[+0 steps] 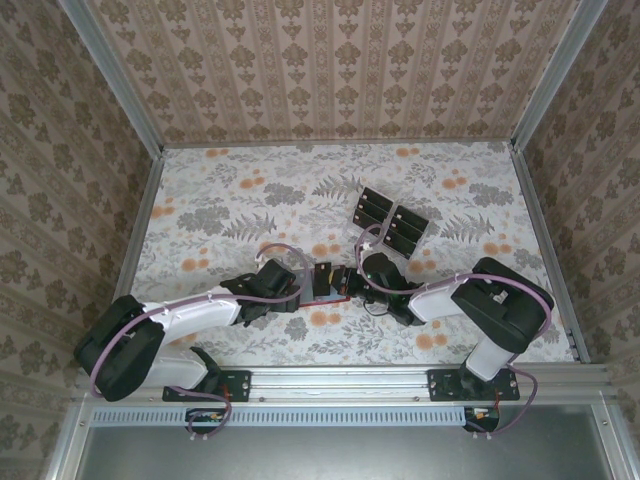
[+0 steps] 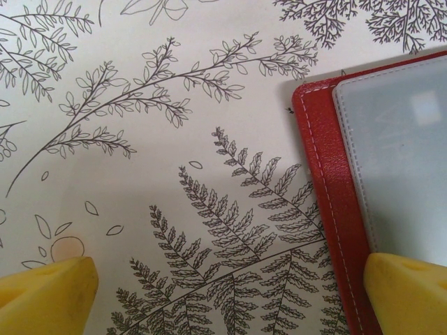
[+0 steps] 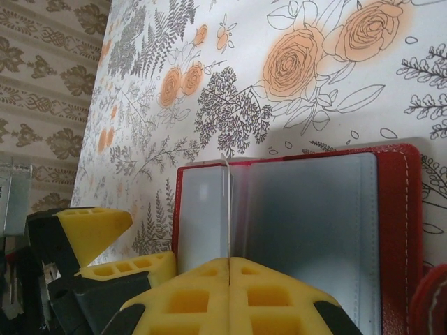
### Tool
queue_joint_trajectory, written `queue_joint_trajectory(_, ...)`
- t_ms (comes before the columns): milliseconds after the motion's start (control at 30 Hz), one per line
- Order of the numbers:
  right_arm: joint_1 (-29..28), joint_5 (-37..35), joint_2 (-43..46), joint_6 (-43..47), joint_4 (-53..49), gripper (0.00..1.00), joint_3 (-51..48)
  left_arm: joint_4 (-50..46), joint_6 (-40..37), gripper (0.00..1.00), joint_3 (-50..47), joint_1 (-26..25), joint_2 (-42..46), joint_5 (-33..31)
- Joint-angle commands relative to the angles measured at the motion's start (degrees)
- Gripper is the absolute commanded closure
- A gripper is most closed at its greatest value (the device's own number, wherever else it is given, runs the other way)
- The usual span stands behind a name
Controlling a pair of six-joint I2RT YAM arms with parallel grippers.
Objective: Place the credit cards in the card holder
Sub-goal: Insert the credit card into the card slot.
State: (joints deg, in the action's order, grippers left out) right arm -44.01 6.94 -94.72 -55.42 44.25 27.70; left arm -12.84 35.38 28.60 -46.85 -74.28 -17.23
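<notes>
Right pincer [image 3: 229,279], clamped on an edge-on card [image 3: 228,209], hovers over the open red wallet [image 3: 401,209]; left pincer [image 2: 223,293] gapes wide at its edge. Likely next: slide card into a pocket.

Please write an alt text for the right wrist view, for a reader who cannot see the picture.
The right pincer, its yellow fingers pressed shut, points at the open red card holder, which lies flat on the flowered table cover. The holder's greyish clear pockets look empty, and a thin pale line rises from the seam between the fingers.
</notes>
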Motion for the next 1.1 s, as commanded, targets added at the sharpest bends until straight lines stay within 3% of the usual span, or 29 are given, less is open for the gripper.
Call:
queue_joint_trajectory(0,0.21,1.23,-1.33,-1.07,3.16,1.0,-1.11,-0.83,1.1,0.0,-0.56,-0.34,-0.24,-1.22)
queue_joint_trajectory(567,-0.25,2.9,-3.81,-2.9,5.54,1.0,-1.86,-0.47,1.01,0.0,-0.74,-0.34,-0.19,-1.23)
queue_joint_trajectory(1067,-0.17,4.61,-6.04,-4.75,0.84,1.0,0.23,-0.43,0.91,0.0,-0.93,-0.34,-0.07,-1.29)
